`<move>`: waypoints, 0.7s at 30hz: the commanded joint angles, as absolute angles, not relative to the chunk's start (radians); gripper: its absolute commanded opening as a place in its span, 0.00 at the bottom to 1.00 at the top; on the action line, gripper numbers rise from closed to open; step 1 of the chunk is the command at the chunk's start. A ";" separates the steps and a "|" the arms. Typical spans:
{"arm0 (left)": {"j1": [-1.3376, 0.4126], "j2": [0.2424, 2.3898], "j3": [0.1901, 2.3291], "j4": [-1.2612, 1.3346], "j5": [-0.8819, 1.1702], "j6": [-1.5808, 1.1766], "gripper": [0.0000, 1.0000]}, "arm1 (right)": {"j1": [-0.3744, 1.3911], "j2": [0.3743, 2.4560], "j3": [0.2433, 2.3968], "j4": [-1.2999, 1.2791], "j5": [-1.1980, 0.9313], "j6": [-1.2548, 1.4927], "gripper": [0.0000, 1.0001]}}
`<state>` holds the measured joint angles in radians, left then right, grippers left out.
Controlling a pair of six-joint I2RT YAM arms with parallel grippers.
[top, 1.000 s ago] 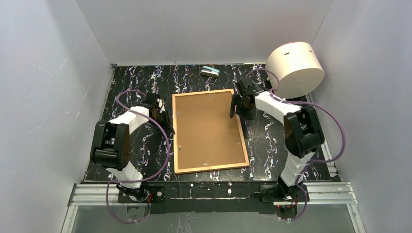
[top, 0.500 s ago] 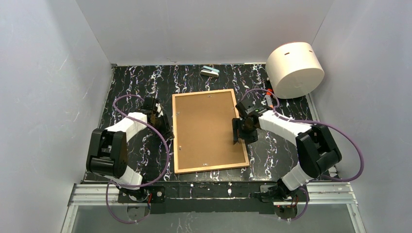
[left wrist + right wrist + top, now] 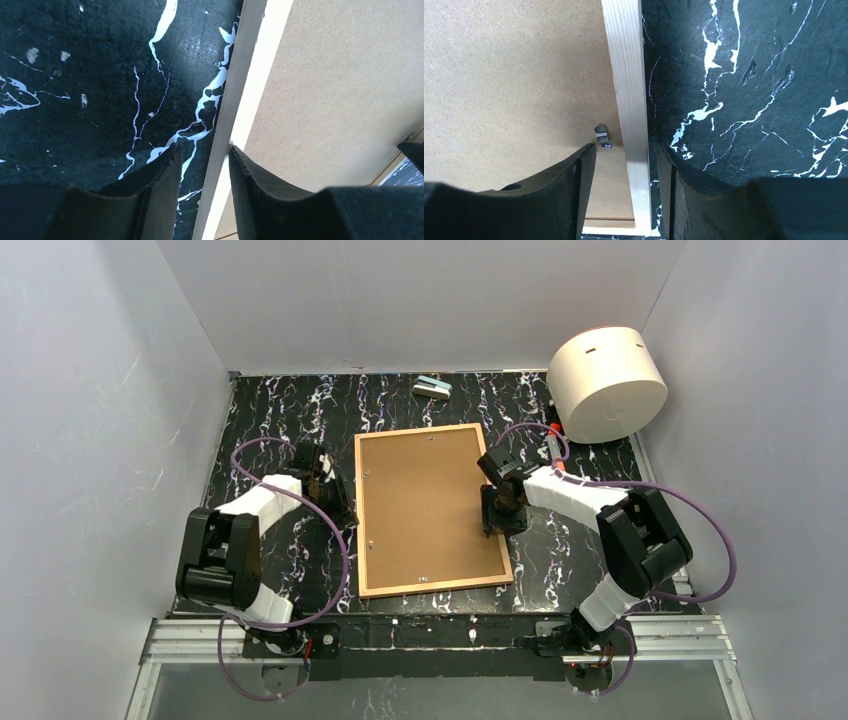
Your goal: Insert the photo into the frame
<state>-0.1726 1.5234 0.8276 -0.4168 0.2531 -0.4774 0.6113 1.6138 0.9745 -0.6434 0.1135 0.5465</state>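
Observation:
The frame (image 3: 432, 586) lies face down on the black marble table, its thin light-wood edging around the brown backing board (image 3: 425, 505). The photo is hidden. My left gripper (image 3: 345, 512) is open at the frame's left edge. In the left wrist view its jaws (image 3: 205, 155) straddle the edging (image 3: 245, 60), the right finger touching it. My right gripper (image 3: 490, 520) is open at the frame's right edge. In the right wrist view its jaws (image 3: 626, 155) straddle the edging (image 3: 624, 60) with gaps on both sides, next to a metal tab (image 3: 601, 134) on the board (image 3: 514, 75).
A large white cylinder (image 3: 607, 380) stands at the back right corner. A small grey-blue object (image 3: 432, 388) lies at the back, beyond the frame. Grey walls close in on the left, right and back.
My right gripper has moved from just above the middle of the frame's right edge down to its lower third. My left arm shifted only slightly at the left edge.

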 commanded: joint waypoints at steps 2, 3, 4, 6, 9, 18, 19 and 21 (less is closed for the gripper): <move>-0.176 1.500 0.777 -0.423 0.276 -0.500 0.37 | 0.616 1.628 0.992 -0.609 0.149 0.601 0.59; -0.176 1.499 0.775 -0.422 0.277 -0.501 0.37 | 0.616 1.631 0.993 -0.606 0.150 0.607 0.59; -0.176 1.500 0.772 -0.421 0.279 -0.502 0.36 | 0.617 1.634 0.993 -0.606 0.152 0.613 0.59; -0.176 1.499 0.769 -0.419 0.281 -0.502 0.35 | 0.616 1.638 0.994 -0.605 0.160 0.624 0.59; -0.176 1.496 0.763 -0.416 0.279 -0.502 0.34 | 0.615 1.640 0.993 -0.616 0.188 0.656 0.57; -0.176 1.491 0.747 -0.410 0.281 -0.504 0.31 | 0.616 1.626 0.991 -0.641 0.227 0.739 0.45; -0.176 1.492 0.745 -0.410 0.282 -0.503 0.30 | 0.616 1.625 0.992 -0.644 0.231 0.746 0.44; -0.176 1.493 0.744 -0.409 0.283 -0.503 0.30 | 0.616 1.622 0.991 -0.645 0.234 0.757 0.41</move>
<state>-0.1726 1.4998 0.7776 -0.3626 0.3069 -0.5175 0.6159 1.6184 0.9768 -0.6502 0.1638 0.7052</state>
